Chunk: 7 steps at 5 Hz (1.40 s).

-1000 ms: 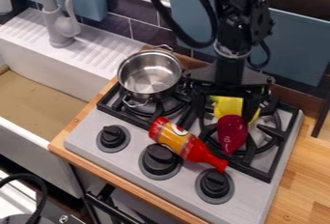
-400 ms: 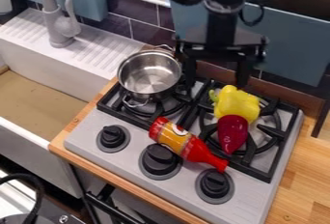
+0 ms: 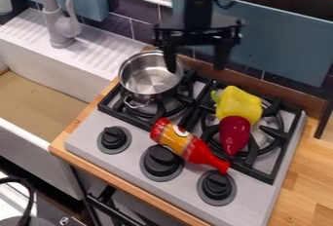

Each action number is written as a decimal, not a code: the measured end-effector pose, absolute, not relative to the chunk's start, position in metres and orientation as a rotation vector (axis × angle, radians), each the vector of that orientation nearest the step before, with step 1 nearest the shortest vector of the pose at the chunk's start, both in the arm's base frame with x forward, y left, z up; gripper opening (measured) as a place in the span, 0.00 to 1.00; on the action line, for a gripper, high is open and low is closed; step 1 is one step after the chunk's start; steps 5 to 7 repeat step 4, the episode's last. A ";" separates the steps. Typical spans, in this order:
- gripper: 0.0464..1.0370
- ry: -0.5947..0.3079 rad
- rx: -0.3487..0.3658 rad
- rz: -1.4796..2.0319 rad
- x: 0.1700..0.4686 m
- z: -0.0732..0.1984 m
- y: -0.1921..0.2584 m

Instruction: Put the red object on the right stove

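Dark wall tiles (image 3: 133,29), pale grout; blue bins (image 3: 286,42); wooden countertop (image 3: 302,186); white sink (image 3: 48,81).

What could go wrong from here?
The black two-finger gripper has one finger over the shiny metal pot; lowering it there might knock the pot.

The glossy dark-red tapered object lies against the yellow bell pepper on the right stove, so nudging one could shift both.

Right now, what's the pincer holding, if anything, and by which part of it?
Nothing is held: the pincer hangs open, with nothing between its two fingers.
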<state>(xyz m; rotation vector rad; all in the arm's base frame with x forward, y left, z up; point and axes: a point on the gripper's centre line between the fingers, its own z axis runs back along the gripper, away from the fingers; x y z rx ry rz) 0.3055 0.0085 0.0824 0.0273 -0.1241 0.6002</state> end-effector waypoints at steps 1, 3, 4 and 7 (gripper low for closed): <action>0.96 -0.143 0.029 0.526 0.308 0.083 0.029; 0.96 -0.134 0.033 0.358 0.320 0.100 0.045; 0.96 -0.116 0.015 0.310 0.319 0.103 0.045; 0.96 -0.116 0.015 0.310 0.319 0.103 0.045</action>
